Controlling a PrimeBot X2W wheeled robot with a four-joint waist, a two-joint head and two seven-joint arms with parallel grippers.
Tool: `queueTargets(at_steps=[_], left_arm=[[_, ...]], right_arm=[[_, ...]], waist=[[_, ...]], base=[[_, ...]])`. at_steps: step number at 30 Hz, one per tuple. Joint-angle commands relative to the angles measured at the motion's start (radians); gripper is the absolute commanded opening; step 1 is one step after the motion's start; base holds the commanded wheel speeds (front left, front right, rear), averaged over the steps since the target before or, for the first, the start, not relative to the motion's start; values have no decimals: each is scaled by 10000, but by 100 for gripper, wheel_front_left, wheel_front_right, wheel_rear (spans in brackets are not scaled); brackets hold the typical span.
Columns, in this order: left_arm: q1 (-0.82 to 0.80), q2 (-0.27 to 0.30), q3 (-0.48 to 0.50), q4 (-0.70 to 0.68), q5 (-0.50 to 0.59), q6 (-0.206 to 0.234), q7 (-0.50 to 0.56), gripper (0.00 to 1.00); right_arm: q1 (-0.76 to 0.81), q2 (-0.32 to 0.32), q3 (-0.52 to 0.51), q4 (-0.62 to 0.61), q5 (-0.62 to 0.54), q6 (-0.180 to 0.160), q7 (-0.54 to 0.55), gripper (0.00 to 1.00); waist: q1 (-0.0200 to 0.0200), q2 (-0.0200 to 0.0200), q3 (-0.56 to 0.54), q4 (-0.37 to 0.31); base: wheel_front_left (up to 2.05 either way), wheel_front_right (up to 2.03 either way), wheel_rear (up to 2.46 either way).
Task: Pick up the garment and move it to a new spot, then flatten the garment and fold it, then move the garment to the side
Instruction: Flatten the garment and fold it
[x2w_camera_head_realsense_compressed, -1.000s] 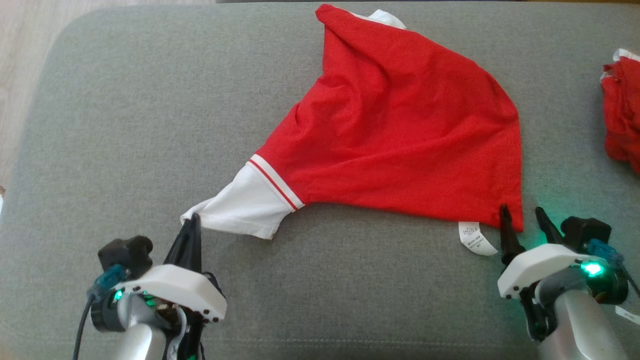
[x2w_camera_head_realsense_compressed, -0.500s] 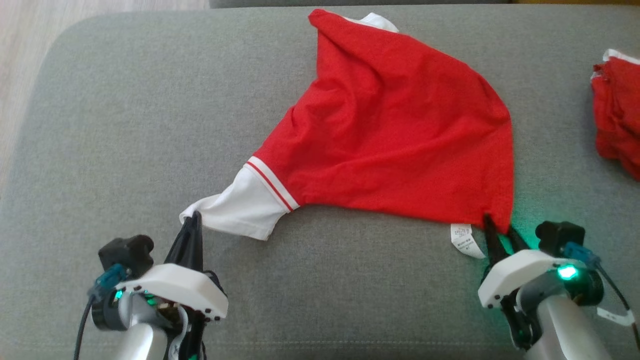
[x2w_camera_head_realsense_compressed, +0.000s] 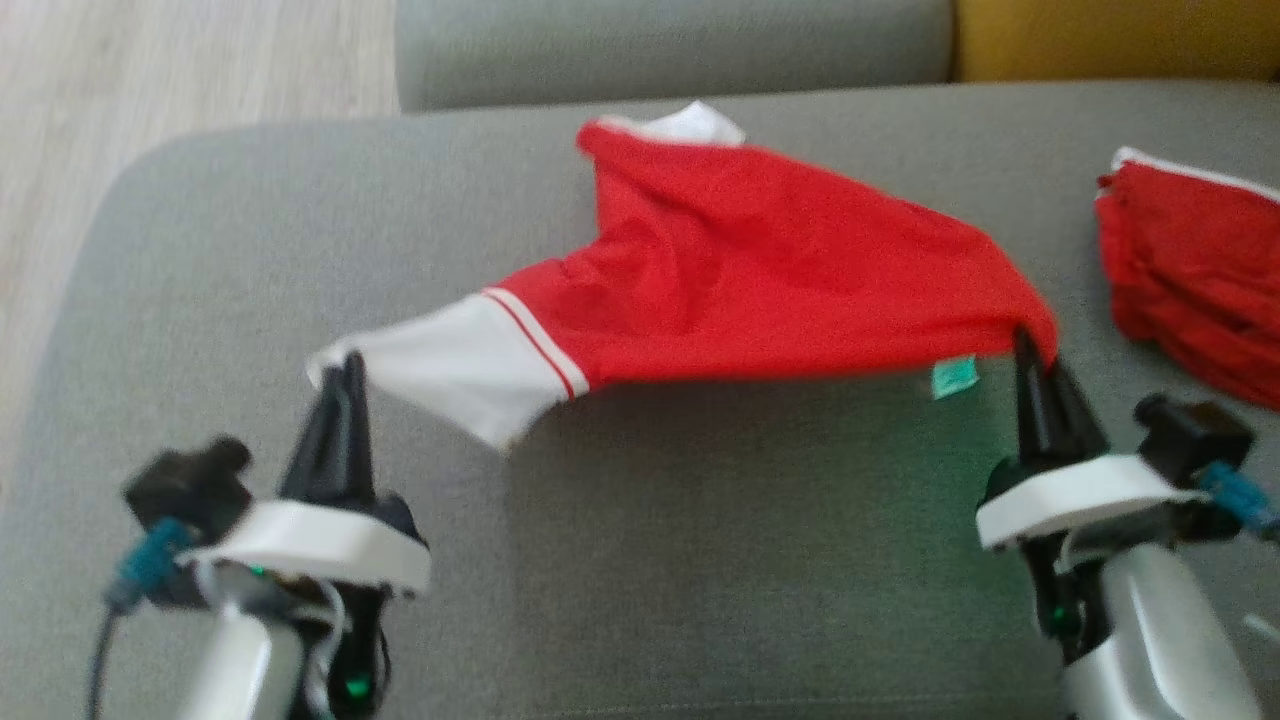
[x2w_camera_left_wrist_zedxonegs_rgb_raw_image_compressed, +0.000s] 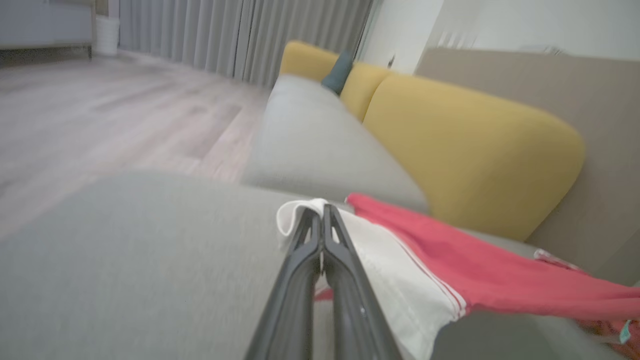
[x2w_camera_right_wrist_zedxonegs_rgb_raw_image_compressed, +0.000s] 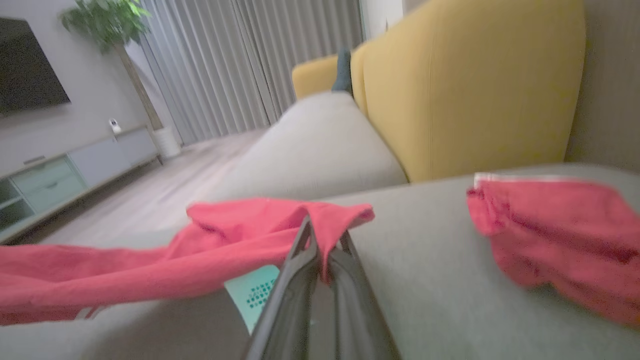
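Now R gripper (x2w_camera_head_realsense_compressed: 1030, 350) has clamped garment (x2w_camera_head_realsense_compressed: 750, 270) hem, L gripper (x2w_camera_head_realsense_compressed: 345, 368) still pinching sleeve, both lifted

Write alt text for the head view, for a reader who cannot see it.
A red garment with a white sleeve hangs stretched between two robot grippers, its near edge raised off a grey sofa cushion. The left gripper pinches the sleeve tip and the right gripper the red hem corner. A crumpled red cloth lies at the far right.
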Motion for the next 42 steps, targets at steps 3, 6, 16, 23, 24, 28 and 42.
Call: queueTargets(at_steps=[3,6,16,23,24,28,42], left_arm=[[-1095,445,580,-1264,146,-61,-99,0],[-1752,747,658,-2441,424,-40,125,0],[-4914,1861,538,-4866,1514,-329,1898,0],[-6335,2051,352,-4101,1560,-634,2612,0],[-6505,2060,346,-3831,1518,-692,2649,0],[-7547,2208,307,-2524,1527,-1121,2456,0],[-14077,1285,-328,3913,2870,-1763,-332,0]], right_arm=[[-264,-39,217,-1597,-35,-9,-54,0],[-383,-39,174,-3112,-260,-9,160,0],[-1014,-39,-108,-7197,-833,-9,1377,0],[-1442,-39,-340,-7465,-625,-9,2148,0],[-1620,-39,-319,-7245,-509,-9,2203,0],[-2841,-39,-162,-5884,-325,-9,2312,0],[-10530,-48,-679,2062,-1839,-9,-328,0]], waist=[[0,0,-638,-316],[0,0,-828,-450],[0,0,-872,-733],[0,0,-154,-750],[0,0,9,-748],[0,0,847,-763],[0,0,2944,-705]], base=[[0,0,0],[0,0,0],[0,0,0],[0,0,0],[0,0,0],[0,0,0],[0,0,0]])
